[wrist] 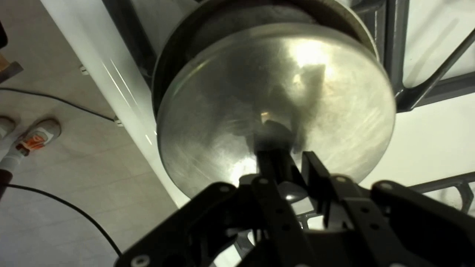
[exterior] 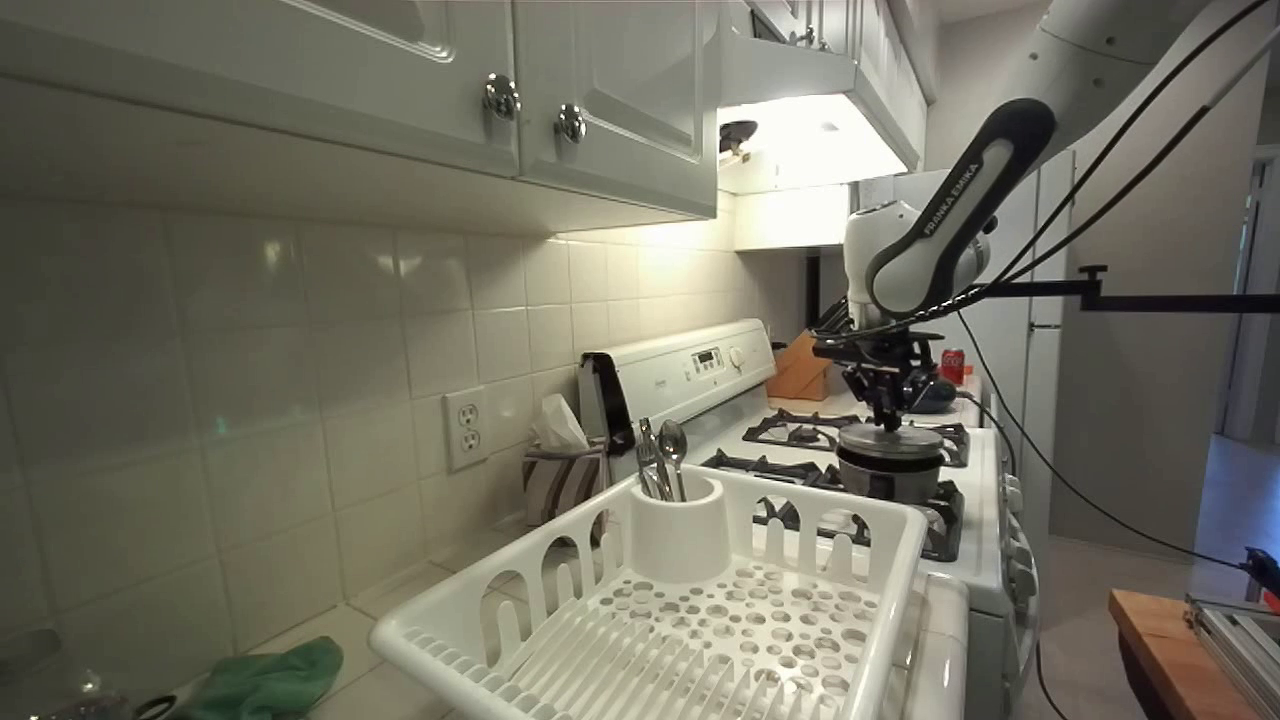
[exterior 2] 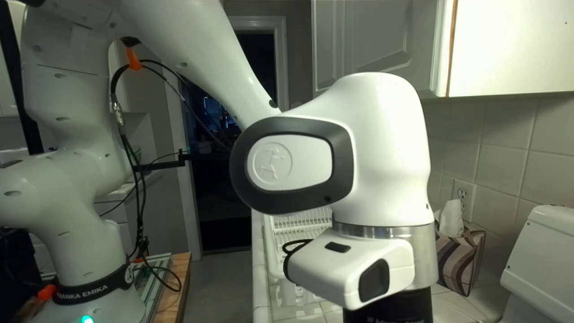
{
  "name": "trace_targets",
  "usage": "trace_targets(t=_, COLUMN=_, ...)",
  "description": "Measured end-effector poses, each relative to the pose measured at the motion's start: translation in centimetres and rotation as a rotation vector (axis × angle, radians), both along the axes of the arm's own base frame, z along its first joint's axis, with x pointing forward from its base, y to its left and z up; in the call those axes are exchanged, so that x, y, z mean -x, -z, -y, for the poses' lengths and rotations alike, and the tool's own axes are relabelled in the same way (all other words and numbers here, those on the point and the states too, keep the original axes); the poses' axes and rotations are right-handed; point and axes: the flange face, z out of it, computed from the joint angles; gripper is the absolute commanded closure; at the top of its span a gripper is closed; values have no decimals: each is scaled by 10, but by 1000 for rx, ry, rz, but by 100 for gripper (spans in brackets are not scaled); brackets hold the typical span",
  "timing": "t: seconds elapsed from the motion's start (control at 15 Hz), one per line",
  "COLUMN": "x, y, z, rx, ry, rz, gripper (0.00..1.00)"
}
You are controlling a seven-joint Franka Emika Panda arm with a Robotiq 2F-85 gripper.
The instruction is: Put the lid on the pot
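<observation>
Our black gripper (wrist: 290, 163) has its jaws pinching the round, shallow, silvery-grey metal lid (wrist: 237, 96) at its middle. In an exterior view, the lid hangs over the small, round, dark grey pot (exterior: 903, 487), with a dark strip between the two; we can't tell if any edges touch. The pot sits on the black metal grate (wrist: 394, 44) of the white stove (exterior: 983, 510). In the wrist view, a curved piece of the pot's rim and dark inside peeks out past the lid, at the top and upper left. So we think we are near the end, but the lid does not sit right yet. To do this well, we should slide it a bit toward the side where the pot peeks out, hold it flat, and let it down slowly. If we push down while it is crooked, it may tip or shove the pot. We should let go only when the rim is hidden all the way around.
</observation>
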Motion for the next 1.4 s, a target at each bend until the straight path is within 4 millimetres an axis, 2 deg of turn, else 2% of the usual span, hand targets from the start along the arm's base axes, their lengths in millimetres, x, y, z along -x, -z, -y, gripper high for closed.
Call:
trace_targets(t=0.6, x=-16, y=1, z=-20, rx=25, ry=-67, rz=-26, gripper=94)
trace_targets(t=1.4, x=-8, y=12, z=-25, rx=21, ry=-87, rz=-63, gripper=94)
